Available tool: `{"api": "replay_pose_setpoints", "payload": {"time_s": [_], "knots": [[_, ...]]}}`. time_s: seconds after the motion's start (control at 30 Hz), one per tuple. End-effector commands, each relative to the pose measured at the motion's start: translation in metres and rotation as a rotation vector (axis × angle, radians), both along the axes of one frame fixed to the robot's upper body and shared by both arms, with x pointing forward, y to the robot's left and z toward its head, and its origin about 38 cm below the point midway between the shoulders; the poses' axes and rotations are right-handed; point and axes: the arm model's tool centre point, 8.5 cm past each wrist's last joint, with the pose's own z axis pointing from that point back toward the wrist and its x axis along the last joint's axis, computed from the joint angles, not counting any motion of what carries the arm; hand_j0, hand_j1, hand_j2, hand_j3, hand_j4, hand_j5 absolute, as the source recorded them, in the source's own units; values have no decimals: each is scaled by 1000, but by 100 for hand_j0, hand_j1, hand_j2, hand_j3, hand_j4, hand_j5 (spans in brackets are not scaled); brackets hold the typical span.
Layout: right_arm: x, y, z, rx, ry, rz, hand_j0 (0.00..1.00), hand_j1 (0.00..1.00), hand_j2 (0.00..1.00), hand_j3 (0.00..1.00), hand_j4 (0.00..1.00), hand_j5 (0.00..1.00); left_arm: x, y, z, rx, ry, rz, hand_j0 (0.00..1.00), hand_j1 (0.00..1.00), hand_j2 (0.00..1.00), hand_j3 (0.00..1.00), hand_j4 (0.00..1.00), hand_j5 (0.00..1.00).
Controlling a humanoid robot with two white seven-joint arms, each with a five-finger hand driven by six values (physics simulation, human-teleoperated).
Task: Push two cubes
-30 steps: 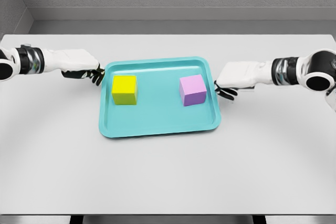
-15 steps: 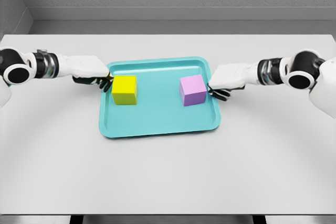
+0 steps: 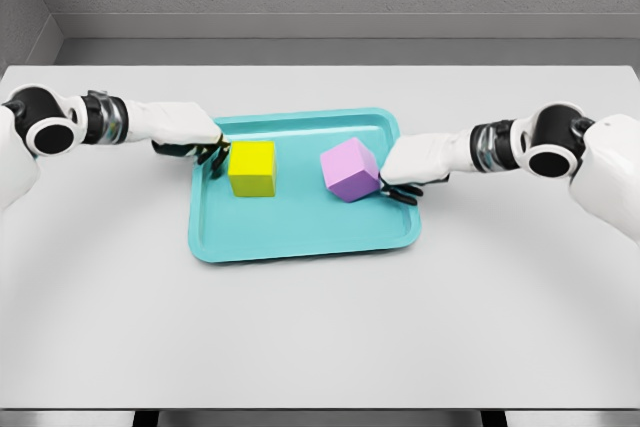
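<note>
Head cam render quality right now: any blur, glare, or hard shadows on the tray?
Head view: sharp all over, no motion blur on either hand. Lighting is soft and even, with no glare on the teal tray. Only faint shadows sit under the yellow cube and the tilted purple cube.

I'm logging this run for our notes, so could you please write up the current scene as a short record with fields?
surface: white table
tray: teal tray, near the table's middle
yellow cube: yellow cube in the tray's left half, flat and square to the tray
purple cube: purple cube in the tray's right half, turned askew
left hand: left hand at the yellow cube's left side, fingertips against it
right hand: right hand at the purple cube's right side, fingertips against it
gap: the cubes stand apart, not touching
</note>
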Motion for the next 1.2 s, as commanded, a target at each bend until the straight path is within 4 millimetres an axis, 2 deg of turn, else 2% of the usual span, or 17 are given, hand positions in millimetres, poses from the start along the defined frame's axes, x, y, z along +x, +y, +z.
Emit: {"api": "replay_pose_setpoints", "payload": {"time_s": [0.0,0.13,0.27,0.37,0.43,0.87,0.97,1.17], "knots": [[0,-1,0,3,2,-4,0,0,0,0,0,0,0,-3,4,-33,7,-1,31,31,31,31,31,31],[-6,5,12,22,-22,31,0,0,0,0,0,0,3,-6,13,-41,-11,-8,31,31,31,31,31,31],[-5,-1,22,40,-41,17,0,0,0,0,0,0,3,-12,12,-47,-8,-17,31,31,31,31,31,31],[-5,-1,21,40,-39,18,0,0,0,0,0,0,3,-16,10,-52,-5,-23,31,31,31,31,31,31],[-2,-23,29,32,-56,-27,0,0,0,0,0,0,3,-17,10,-53,-5,-24,31,31,31,31,31,31],[-4,-26,19,15,-37,-32,0,0,0,0,0,0,3,-31,5,-73,8,-41,31,31,31,31,31,31],[-7,-26,7,0,-16,-32,0,0,0,0,0,0,3,-35,6,-85,10,-46,31,31,31,31,31,31],[-9,-19,2,-12,-8,-12,0,0,0,0,0,0,6,-20,12,-104,9,-11,31,31,31,31,31,31]]}}
